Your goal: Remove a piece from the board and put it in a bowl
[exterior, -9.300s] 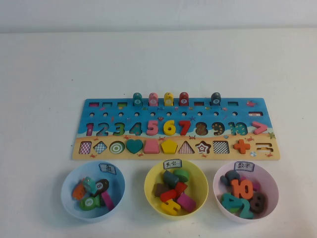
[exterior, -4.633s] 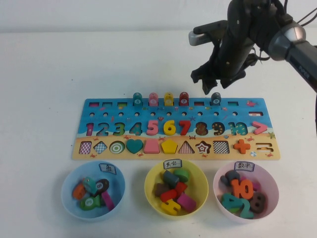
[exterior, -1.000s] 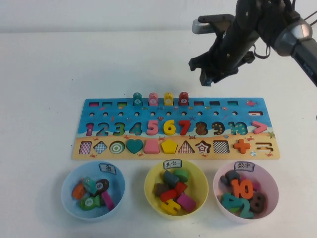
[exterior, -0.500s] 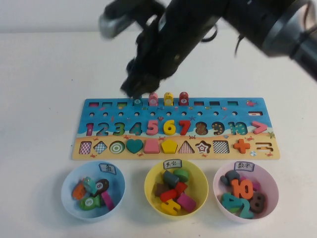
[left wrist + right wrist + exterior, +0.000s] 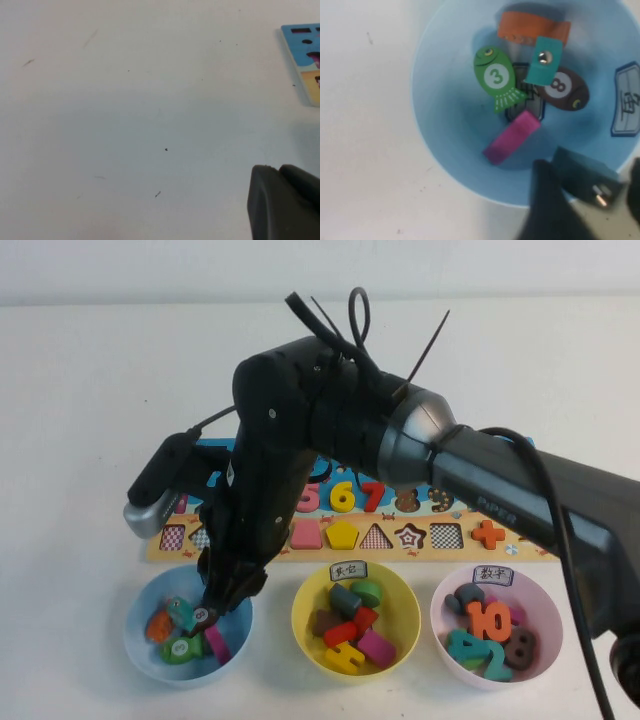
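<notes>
Nearly done: my right gripper (image 5: 212,612) hangs over the bowl (image 5: 140,645), opening around the piece (image 5: 585,180), which sits above the rim, off the board (image 5: 480,502). Only the drop remains. My left gripper (image 5: 285,205) rests parked over bare table; I cannot tell its opening.

Robot test bench in a lab-like room, not a home. Plain white table (image 5: 90,390) fills the whole high view, with a bare pale wall (image 5: 150,265) along its 12 o'clock edge. One black robot arm (image 5: 520,490) with loose cable loops reaches in from 3 o'clock. Props are laid out tidily: a children's number puzzle board (image 5: 500,455) at centre, and a neat row at 6 o'clock of blue bowl (image 5: 140,595), yellow bowl (image 5: 405,600) and pink bowl (image 5: 545,595), each carrying a small handwritten label (image 5: 495,575). Sorted coloured wooden pieces (image 5: 345,625) fill the bowls.
</notes>
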`<state>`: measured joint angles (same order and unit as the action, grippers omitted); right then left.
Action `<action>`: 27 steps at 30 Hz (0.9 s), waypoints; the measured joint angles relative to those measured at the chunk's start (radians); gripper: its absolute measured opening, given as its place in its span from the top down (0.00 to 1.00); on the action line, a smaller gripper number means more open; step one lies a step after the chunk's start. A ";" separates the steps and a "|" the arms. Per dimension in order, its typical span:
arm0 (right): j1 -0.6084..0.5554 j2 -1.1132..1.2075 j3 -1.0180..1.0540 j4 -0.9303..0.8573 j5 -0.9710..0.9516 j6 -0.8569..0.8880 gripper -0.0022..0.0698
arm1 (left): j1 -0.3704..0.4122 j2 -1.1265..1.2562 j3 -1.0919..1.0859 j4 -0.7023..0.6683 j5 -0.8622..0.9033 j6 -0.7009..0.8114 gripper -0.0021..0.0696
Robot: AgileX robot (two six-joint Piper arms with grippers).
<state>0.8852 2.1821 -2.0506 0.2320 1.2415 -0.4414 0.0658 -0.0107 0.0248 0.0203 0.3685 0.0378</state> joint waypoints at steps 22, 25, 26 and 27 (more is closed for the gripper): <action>0.001 -0.251 -0.010 -0.010 -0.004 0.123 0.98 | 0.000 0.000 0.000 0.000 0.000 0.000 0.98; 0.001 -0.388 0.153 -0.010 -0.089 0.125 0.99 | 0.000 0.000 0.000 0.000 0.000 0.000 0.98; 0.001 -0.443 0.228 -0.010 -0.149 0.132 0.99 | 0.000 0.000 0.000 0.000 0.000 0.000 0.98; 0.001 -0.501 0.327 -0.010 -0.215 0.145 0.99 | 0.000 0.000 0.000 0.000 0.000 0.000 0.98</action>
<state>0.8858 1.6814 -1.7240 0.2217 1.0266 -0.2963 0.0658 -0.0107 0.0248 0.0203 0.3685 0.0378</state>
